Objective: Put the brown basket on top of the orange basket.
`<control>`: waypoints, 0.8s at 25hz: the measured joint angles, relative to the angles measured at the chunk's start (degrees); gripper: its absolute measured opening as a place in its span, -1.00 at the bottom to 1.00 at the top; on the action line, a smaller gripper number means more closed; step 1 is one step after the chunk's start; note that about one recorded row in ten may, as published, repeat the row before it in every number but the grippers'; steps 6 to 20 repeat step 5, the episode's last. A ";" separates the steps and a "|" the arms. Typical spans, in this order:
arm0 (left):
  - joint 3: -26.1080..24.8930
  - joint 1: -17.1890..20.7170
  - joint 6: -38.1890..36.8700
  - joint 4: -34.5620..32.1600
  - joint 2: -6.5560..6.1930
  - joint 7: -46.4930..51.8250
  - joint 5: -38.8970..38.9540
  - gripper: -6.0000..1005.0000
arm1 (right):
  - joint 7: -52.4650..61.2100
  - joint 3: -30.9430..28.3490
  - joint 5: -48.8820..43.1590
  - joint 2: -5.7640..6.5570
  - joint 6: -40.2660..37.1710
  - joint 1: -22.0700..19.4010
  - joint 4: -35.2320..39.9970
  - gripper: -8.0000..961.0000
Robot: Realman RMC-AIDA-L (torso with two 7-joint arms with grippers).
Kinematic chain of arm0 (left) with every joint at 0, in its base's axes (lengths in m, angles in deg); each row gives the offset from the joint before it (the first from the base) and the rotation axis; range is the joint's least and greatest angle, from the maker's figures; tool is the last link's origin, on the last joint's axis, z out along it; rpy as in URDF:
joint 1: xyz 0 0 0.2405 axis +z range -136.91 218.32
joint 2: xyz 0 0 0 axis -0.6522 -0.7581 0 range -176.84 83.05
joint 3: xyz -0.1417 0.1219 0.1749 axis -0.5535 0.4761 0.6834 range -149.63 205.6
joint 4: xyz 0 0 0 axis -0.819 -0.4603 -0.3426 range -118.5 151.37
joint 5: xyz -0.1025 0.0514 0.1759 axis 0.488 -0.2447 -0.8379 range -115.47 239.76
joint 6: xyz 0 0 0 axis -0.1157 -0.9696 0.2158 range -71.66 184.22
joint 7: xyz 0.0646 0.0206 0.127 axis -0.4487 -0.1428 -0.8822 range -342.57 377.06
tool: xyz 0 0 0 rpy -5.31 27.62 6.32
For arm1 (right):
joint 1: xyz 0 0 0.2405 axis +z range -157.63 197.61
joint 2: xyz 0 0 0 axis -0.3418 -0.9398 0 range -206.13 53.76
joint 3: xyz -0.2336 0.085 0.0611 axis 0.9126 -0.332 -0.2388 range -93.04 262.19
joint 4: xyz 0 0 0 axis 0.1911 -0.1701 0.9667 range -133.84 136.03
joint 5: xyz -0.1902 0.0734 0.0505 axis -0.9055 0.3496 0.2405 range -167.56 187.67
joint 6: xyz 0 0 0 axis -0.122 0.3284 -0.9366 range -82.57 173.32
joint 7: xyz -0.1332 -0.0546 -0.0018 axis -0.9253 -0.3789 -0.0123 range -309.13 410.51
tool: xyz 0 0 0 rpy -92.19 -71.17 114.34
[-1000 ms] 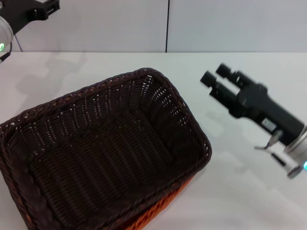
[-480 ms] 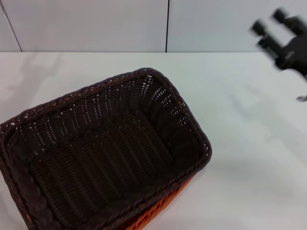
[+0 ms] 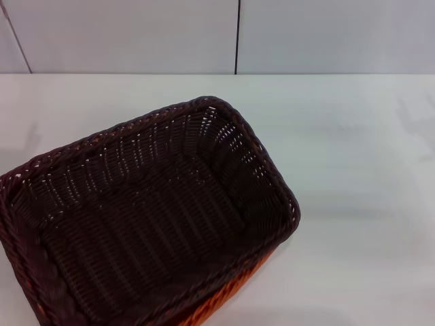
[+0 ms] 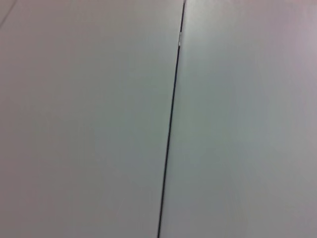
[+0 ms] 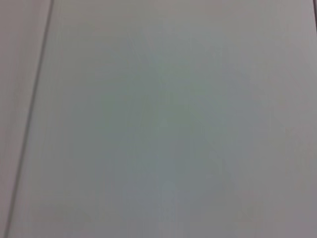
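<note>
The brown basket (image 3: 146, 221) sits nested in the orange basket (image 3: 224, 299) at the near left of the white desk (image 3: 353, 170), with orange showing only under its near right rim; the desk lies bare to the right and behind, up to the panelled wall (image 3: 136, 34); both wrist views show only that wall and its seam (image 4: 171, 119); neither gripper appears, so whether their fingers are apart or together cannot be told.

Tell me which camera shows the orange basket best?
The head view: the orange basket peeks out beneath the brown basket, which sits in it. Both wrist views show only blank wall panels, no basket.
</note>
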State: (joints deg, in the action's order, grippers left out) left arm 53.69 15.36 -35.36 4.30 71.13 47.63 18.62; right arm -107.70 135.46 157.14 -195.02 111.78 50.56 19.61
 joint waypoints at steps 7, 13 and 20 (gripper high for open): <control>-0.03 1.07 -0.17 0.36 0.01 0.64 0.29 0.59 | -1.57 -2.13 0.55 -0.04 -2.36 2.01 -0.45 0.27; -0.03 1.07 -0.17 0.36 0.01 0.64 0.29 0.59 | -1.57 -2.13 0.55 -0.04 -2.36 2.01 -0.45 0.27; -0.03 1.07 -0.17 0.36 0.01 0.64 0.29 0.59 | -1.57 -2.13 0.55 -0.04 -2.36 2.01 -0.45 0.27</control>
